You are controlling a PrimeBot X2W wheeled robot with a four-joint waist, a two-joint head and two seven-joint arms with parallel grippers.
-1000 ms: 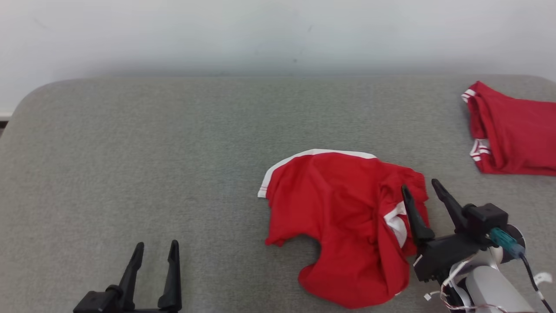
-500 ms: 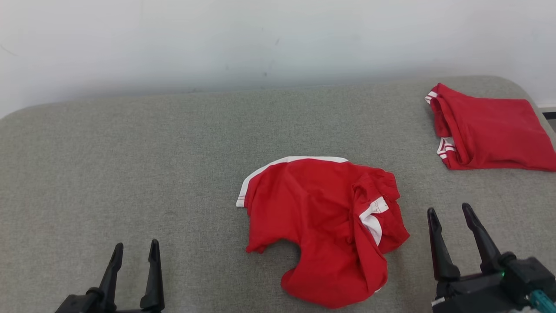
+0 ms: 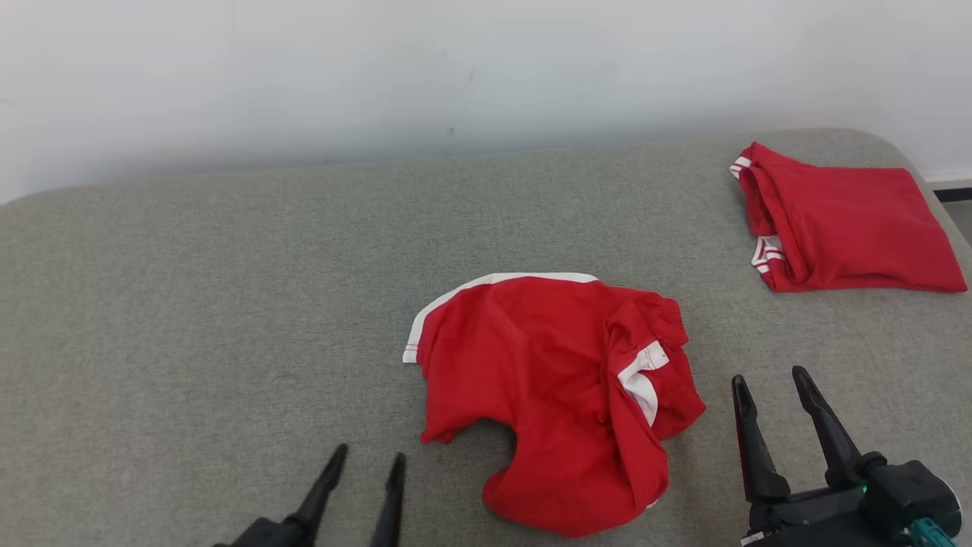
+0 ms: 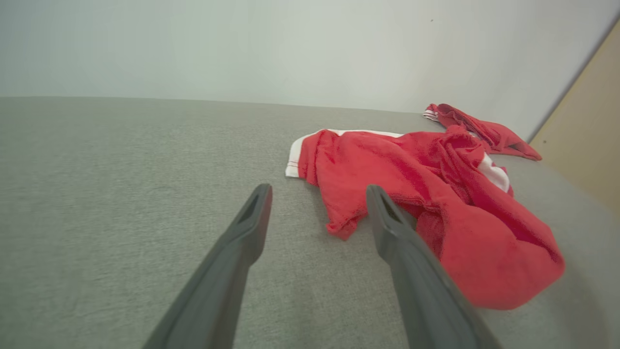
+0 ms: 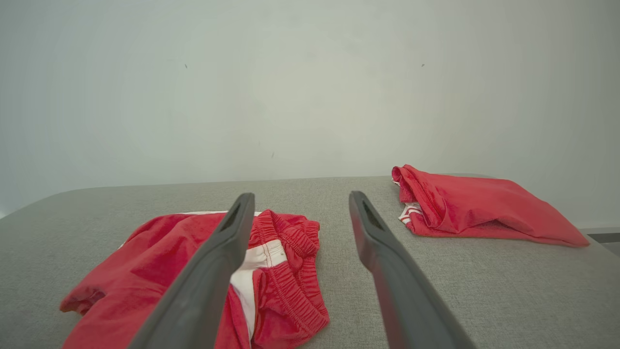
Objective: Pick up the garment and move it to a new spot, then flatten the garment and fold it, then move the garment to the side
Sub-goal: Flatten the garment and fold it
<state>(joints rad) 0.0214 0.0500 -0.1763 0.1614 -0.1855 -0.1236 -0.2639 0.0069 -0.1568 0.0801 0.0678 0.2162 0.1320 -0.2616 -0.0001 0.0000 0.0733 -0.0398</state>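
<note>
The garment (image 3: 547, 380) is a crumpled pair of red shorts with white trim, lying in a heap on the grey padded surface (image 3: 228, 304), a little right of centre. My left gripper (image 3: 368, 453) stands open just to the left of the heap's near edge, not touching it. In the left wrist view the garment (image 4: 426, 194) lies beyond and right of the open left gripper (image 4: 318, 189). My right gripper (image 3: 768, 374) is open to the right of the heap, apart from it. The right wrist view has the garment (image 5: 135, 261) at lower left behind the open right gripper (image 5: 301, 195).
A second red garment (image 3: 843, 220), folded flat, lies at the back right corner of the surface, also seen as a folded red piece (image 5: 479, 208) in the right wrist view. A pale wall (image 3: 486, 68) runs behind. The surface's rounded right edge (image 3: 938, 190) drops off near it.
The head camera has turned slightly. My right gripper, which was over the garment's right edge, has drawn back to its right. My left gripper has moved right, toward the garment.
</note>
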